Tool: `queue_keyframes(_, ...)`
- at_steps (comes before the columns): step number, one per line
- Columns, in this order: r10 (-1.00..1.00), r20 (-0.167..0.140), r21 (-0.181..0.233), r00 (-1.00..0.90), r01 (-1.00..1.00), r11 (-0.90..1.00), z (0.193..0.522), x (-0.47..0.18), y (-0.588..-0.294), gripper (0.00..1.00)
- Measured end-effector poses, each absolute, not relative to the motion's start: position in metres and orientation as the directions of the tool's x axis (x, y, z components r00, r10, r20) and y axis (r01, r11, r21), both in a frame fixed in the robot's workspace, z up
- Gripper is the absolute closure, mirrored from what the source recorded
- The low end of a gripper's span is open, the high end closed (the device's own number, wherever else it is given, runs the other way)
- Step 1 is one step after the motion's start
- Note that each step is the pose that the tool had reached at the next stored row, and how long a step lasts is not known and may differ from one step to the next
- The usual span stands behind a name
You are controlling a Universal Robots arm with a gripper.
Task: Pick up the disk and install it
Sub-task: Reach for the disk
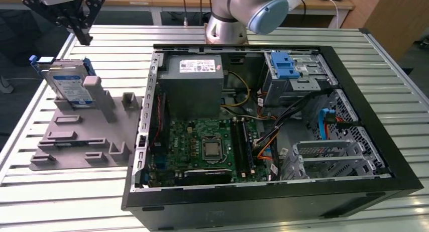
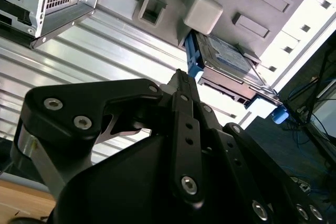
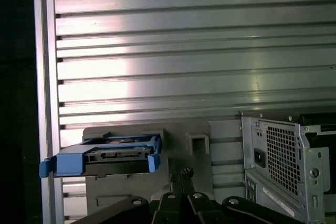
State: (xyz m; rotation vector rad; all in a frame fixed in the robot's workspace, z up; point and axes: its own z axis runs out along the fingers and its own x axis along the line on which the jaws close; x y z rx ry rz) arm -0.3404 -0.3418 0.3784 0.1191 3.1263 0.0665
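The disk (image 1: 70,89) is a silver hard drive with a blue-and-white label and blue rails. It stands upright on edge in a grey holder (image 1: 80,141) at the exterior view's left, beside the open computer case (image 1: 254,204). My gripper (image 1: 85,39) hangs above the disk and a little behind it, not touching it, shut with nothing in it. In the first wrist view the disk (image 3: 107,156) shows edge-on, off to one side of the closed gripper (image 3: 182,173). In the second wrist view the disk (image 2: 223,56) lies beyond the gripper (image 2: 181,77).
The case lies open on a slatted aluminium table (image 1: 67,202). Inside it are a metal cage with a blue latch (image 1: 285,66), a grey power supply (image 1: 194,81) and a green motherboard (image 1: 208,146). The arm's base (image 1: 224,26) stands behind the case.
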Motion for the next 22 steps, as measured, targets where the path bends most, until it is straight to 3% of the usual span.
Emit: queue_keyframes(22,0.076,-0.011,0.043,-0.997,0.076,0.996,0.378,-0.370,-0.342,0.89)
